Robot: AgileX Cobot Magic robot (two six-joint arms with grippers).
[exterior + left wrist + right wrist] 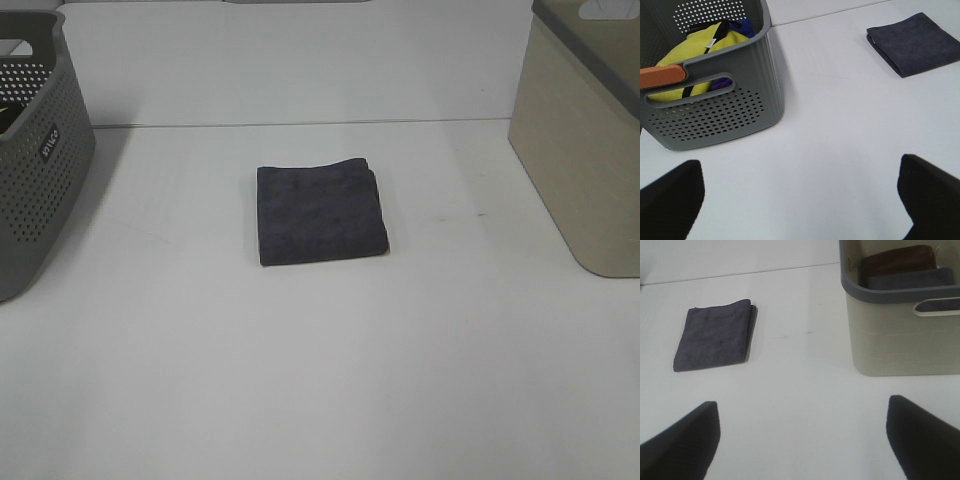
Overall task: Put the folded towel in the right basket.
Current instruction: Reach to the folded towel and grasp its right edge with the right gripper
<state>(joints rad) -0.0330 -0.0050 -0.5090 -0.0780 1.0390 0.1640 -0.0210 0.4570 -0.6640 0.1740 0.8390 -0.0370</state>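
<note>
A dark grey folded towel [320,214] lies flat in the middle of the white table. It also shows in the left wrist view [914,44] and the right wrist view [715,341]. The beige right basket [590,150] stands at the right edge; the right wrist view [900,335] shows folded brown and grey cloths inside it. My left gripper [800,200] is open and empty, well away from the towel. My right gripper [802,440] is open and empty, short of the towel and basket. Neither gripper shows in the exterior high view.
A grey perforated basket [35,160] stands at the left edge; the left wrist view shows yellow and blue cloth [695,55] in it and an orange handle piece [662,76]. The table's back edge [300,122] runs behind the towel.
</note>
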